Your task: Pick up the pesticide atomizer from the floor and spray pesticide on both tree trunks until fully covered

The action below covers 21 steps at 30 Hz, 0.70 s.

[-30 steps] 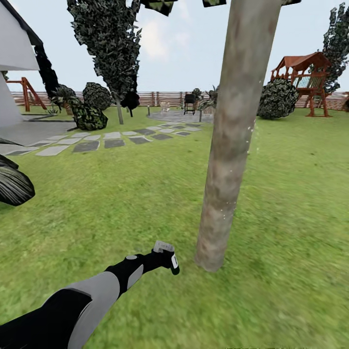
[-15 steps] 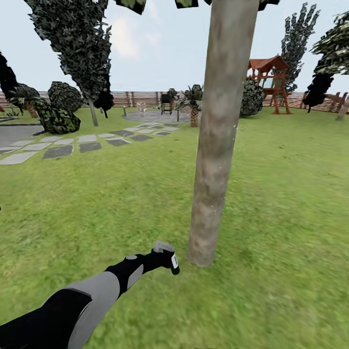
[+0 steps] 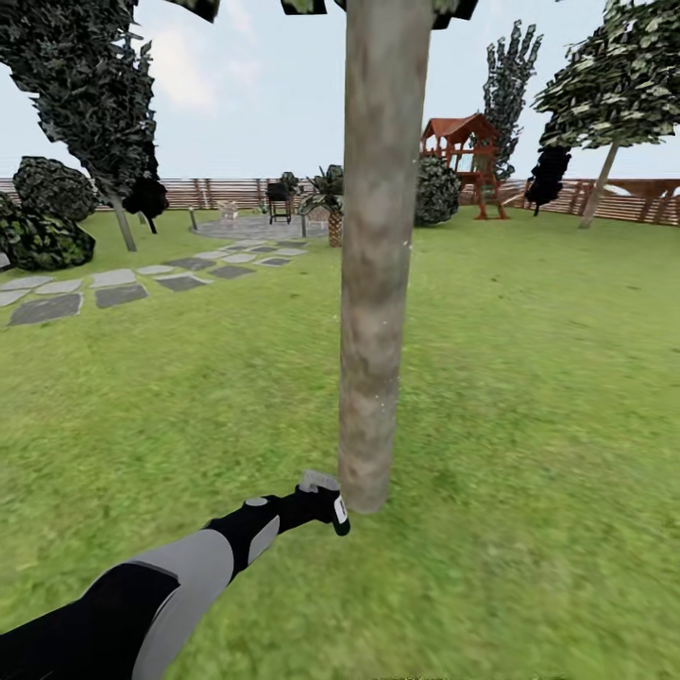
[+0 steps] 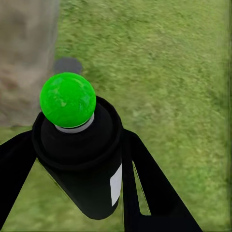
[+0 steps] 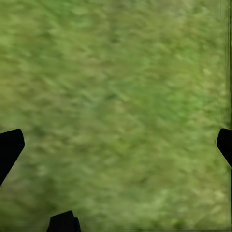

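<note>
The pesticide atomizer [image 3: 328, 498] is a dark bottle with a white label and a pale grey head, and my left gripper [image 3: 321, 505] is shut on it low over the lawn. It sits just left of the base of the near tree trunk [image 3: 373, 283], a straight grey-brown column with a few tiny white specks. In the left wrist view the atomizer [image 4: 84, 164] carries a green dot on top and stands between the black fingers [image 4: 150, 193], with the trunk [image 4: 24, 63] close behind. A second tree [image 3: 609, 104] stands far right by the fence. My right gripper [image 5: 116, 145] hangs open over grass.
The green lawn [image 3: 529, 397] spreads on all sides. Grey stepping stones [image 3: 113, 288] run off to the left. A wooden play tower [image 3: 463, 156], round dark bushes [image 3: 47, 227], a short palm [image 3: 331, 203] and the brown slat fence [image 3: 642, 203] line the far edge.
The whole head view has swung to the right, so the near trunk sits further left in the picture and the second tree has come into view. The left arm holds the same pose.
</note>
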### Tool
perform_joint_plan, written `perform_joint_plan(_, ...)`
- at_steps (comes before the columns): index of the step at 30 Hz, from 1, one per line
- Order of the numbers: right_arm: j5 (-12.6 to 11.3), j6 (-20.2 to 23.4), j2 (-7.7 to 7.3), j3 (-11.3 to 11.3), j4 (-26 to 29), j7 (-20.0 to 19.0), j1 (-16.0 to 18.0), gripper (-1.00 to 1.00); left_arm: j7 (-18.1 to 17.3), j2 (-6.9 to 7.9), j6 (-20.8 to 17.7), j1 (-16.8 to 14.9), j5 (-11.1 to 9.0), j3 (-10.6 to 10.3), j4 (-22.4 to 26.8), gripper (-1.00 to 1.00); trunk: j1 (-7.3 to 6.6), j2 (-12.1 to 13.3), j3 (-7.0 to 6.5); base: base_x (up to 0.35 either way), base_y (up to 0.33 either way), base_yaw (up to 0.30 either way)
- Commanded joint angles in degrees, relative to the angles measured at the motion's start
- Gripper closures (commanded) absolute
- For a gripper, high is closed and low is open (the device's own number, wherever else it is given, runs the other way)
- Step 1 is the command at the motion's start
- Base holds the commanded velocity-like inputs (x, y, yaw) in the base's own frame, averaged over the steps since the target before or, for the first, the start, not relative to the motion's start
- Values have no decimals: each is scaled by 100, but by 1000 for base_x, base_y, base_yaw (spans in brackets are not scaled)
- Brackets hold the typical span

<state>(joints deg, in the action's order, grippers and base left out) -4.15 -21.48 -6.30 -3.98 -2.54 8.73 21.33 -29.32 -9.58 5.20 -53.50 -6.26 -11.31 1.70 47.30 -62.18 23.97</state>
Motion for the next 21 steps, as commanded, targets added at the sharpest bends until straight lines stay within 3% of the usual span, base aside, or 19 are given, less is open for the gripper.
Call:
perform_joint_plan(1, -25, -52, -1, -39, -24, -21, 11, -100, -14, -3, 24, -4, -65, -44, -10, 100, 0, -4, 6, 0, 1, -300)
perform_joint_plan(4, -25, -57, -2, -41, -23, -21, 11, -100, -13, -7, 30, -3, -69, -42, -4, 100, 0, -4, 6, 0, 0, -300)
perform_joint_plan(9, -25, -58, -2, -41, -19, -21, 11, -100, 0, 0, 31, -2, -85, -14, -3, 100, 0, -4, 6, 157, 114, -78)
perform_joint_plan(13, -25, -58, 5, -41, -25, -21, 11, -100, 4, 0, 26, -2, -86, -13, -3, 100, 0, -4, 6, 192, 257, -72)
perform_joint_plan(21, -25, -58, 30, -41, -24, -21, 11, -100, -7, 0, 28, -2, -86, -15, -3, 100, 0, -4, 6, 23, 267, -272)
